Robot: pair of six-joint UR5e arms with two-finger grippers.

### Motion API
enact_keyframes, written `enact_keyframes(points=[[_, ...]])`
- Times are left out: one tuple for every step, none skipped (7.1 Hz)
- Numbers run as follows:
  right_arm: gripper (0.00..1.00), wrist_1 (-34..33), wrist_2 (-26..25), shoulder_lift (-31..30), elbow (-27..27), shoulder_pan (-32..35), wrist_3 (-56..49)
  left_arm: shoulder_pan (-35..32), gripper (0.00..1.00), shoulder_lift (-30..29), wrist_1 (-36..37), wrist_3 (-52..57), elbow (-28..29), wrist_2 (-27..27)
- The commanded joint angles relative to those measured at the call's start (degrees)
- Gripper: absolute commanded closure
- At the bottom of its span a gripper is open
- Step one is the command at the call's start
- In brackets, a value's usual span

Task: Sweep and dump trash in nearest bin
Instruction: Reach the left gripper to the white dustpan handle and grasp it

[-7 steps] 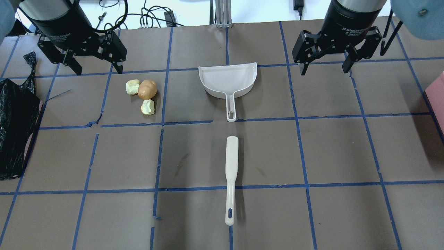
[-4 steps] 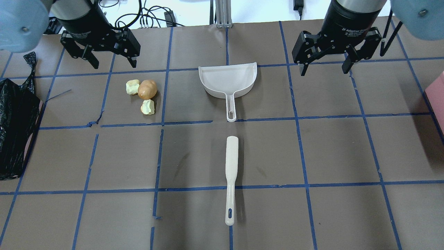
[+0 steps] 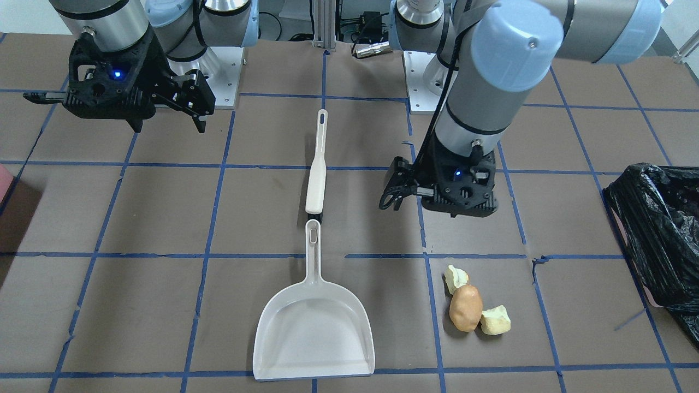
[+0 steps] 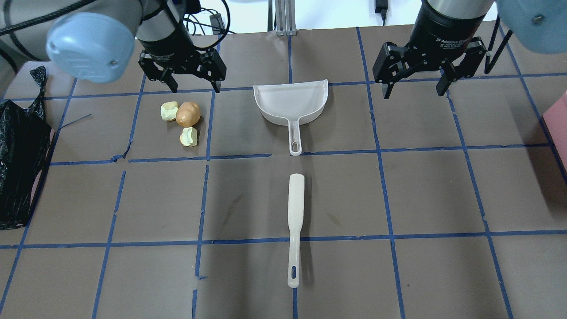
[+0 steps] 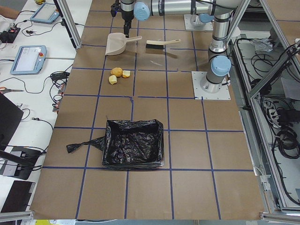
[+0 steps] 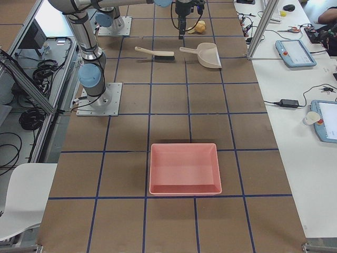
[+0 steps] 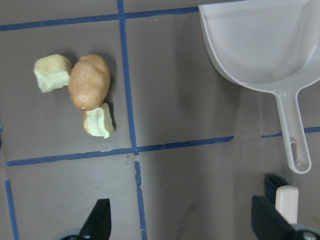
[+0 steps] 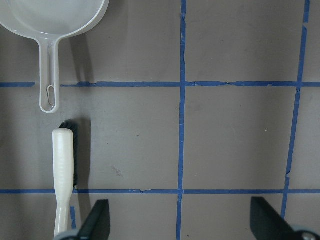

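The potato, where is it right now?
In the overhead view the potato lies on the left side of the table, with two yellow-green chunks right beside it, left of the white dustpan.

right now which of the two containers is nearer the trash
The bin lined with black plastic, on the robot's left. The potato and two pale chunks lie on that side; the pink tray sits past the dustpan, at the right end.

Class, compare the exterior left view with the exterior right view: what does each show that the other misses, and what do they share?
Only exterior left: the black-lined bin. Only exterior right: a pink tray. Both: the white dustpan, the brush and the trash.
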Motion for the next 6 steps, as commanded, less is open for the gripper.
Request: enact_keyframes(points=[[0.0, 0.0, -0.01, 0.0, 0.02, 0.0, -0.27, -4.9, 0.0, -4.58, 5.23, -3.81, -0.11, -0.06], [0.0, 0.0, -0.01, 0.0, 0.02, 0.0, -0.45, -6.84, 0.01, -6.42, 6.97, -5.31, -0.29, -0.06], [0.0, -0.09, -0.1, 0.0, 0.19, 0.0, -0.45, -9.29, 0.01, -8.96, 10.73, -7.67, -0.81, 0.38], [0.0, -0.09, -0.1, 0.0, 0.28, 0.0, -0.45, -11.32, 0.01, -10.29, 15.12, -8.91, -1.6, 0.38], [0.0, -0.09, -0.1, 0.0, 0.28, 0.0, -0.45, -11.86, 0.01, -11.52, 16.12, -10.06, -3.09, -0.05], [0.0, -0.09, -0.19, 0.0, 0.28, 0.0, -0.45, -12.65, 0.01, -12.58, 21.79, -11.64, -5.45, -0.14]])
